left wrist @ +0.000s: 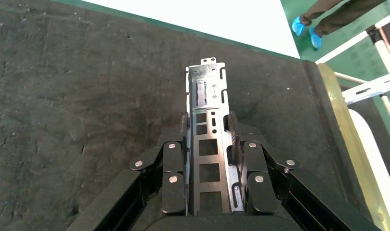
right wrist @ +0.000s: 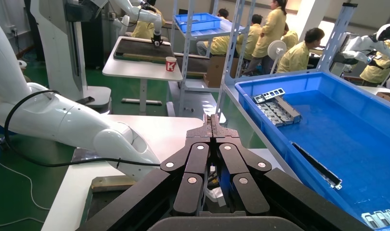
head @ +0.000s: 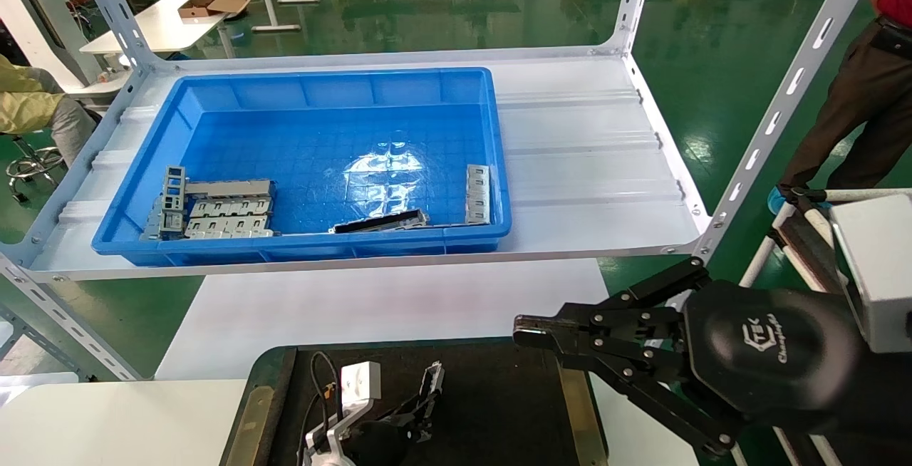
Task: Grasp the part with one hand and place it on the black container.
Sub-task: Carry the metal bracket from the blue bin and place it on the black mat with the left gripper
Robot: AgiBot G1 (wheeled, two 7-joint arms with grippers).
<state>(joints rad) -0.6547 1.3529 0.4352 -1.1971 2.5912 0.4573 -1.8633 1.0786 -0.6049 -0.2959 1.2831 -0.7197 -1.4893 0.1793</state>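
The part, a slim silver-grey channel strip with rectangular cut-outs, sits lengthwise between the fingers of my left gripper, which is shut on it. Its free end sticks out past the fingertips, low over the matt floor of the black container. I cannot tell whether it touches the floor. In the head view my left gripper and the part are over the black container at the bottom centre. My right gripper is shut and empty, hovering at the container's far right corner; its closed fingertips show in the right wrist view.
A big blue bin stands on the white shelf beyond the container. It holds flat perforated plates, a dark long bar and another strip. Slotted shelf uprights rise at the right. A person stands there.
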